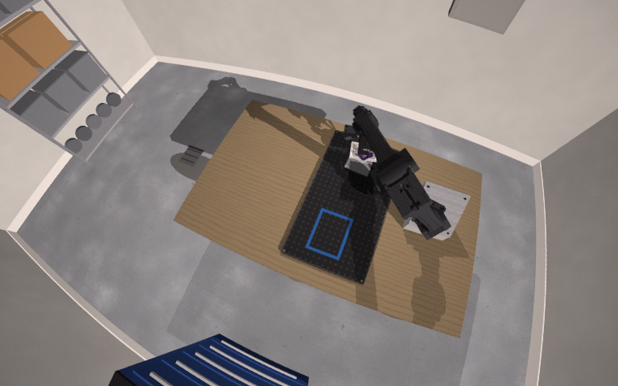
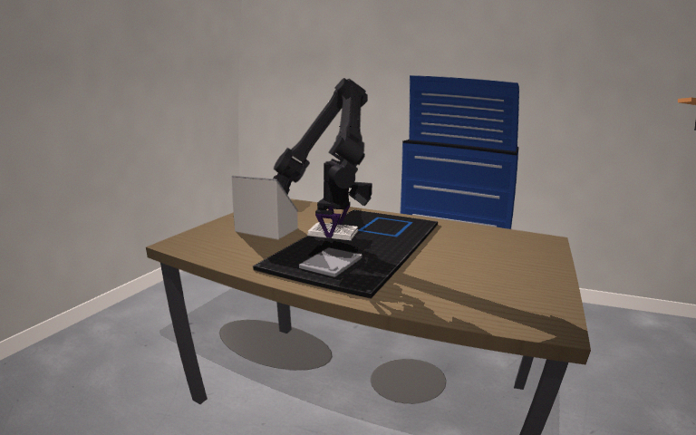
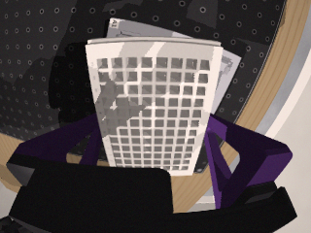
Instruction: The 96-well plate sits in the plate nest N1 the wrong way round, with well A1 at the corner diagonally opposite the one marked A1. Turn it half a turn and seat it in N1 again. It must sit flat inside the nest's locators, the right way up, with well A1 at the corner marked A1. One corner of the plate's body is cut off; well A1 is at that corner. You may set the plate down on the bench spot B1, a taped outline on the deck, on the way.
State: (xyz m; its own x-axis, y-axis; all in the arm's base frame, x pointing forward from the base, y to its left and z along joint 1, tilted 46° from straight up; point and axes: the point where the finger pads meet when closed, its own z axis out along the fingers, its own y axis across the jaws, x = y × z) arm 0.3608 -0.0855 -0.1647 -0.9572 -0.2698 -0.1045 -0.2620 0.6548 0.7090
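The white 96-well plate [image 3: 155, 105] hangs between the purple fingers of my gripper [image 3: 153, 117], which is shut on its long sides. In the exterior view the plate [image 2: 334, 233] is held level in the air, above the grey nest N1 [image 2: 330, 261] on the black deck. The gripper [image 2: 328, 221] points straight down. In the top view the plate [image 1: 359, 158] is near the deck's far end. In the wrist view the nest [image 3: 224, 68] shows partly behind the plate. I cannot tell which corner of the plate is cut off.
The blue taped outline B1 [image 1: 328, 233] lies on the black deck [image 1: 337, 214], also seen in the exterior view [image 2: 384, 226]. A grey wedge block [image 2: 260, 207] stands at the table's left. A blue drawer cabinet [image 2: 459, 150] stands behind the table.
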